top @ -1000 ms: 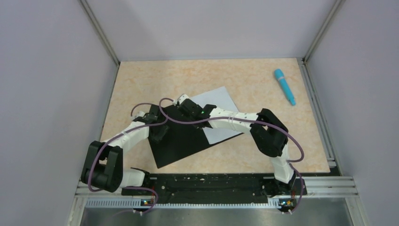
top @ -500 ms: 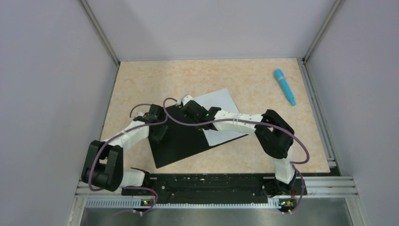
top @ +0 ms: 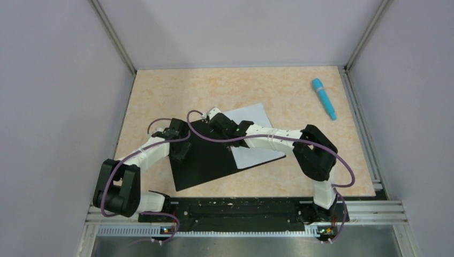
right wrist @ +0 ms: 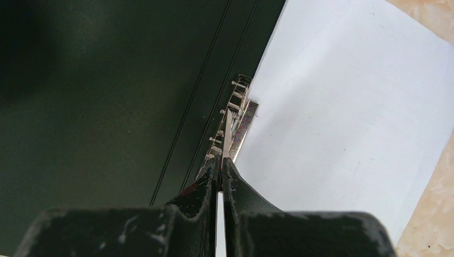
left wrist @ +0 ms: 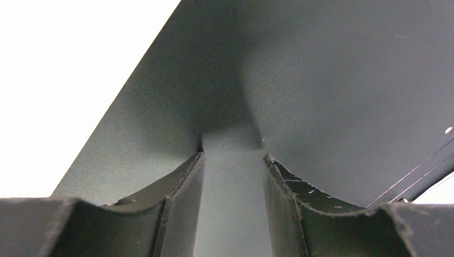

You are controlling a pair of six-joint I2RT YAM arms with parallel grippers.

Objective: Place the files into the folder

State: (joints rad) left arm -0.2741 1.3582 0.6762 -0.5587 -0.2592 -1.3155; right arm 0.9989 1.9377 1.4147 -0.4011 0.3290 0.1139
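The folder [top: 206,160] lay open on the tabletop [top: 160,91], its black inside facing up, somewhat closer to the left and near edges than to the far one. The files [top: 251,120] lay on its right half, with their left edge along the spine.

The metal clip [right wrist: 234,126] sat on that spine, its long axis along the fold. The right gripper [right wrist: 220,171] was pinched tight on the thin raised lever of the clip. From this gripper the sheets lay directly to the right, just beside it, so the right arm was the nearer one. Whether the sheet edge was already under the clip, I cannot tell.

The left gripper [left wrist: 233,160] rested half-spread on the black left cover and grasped nothing.
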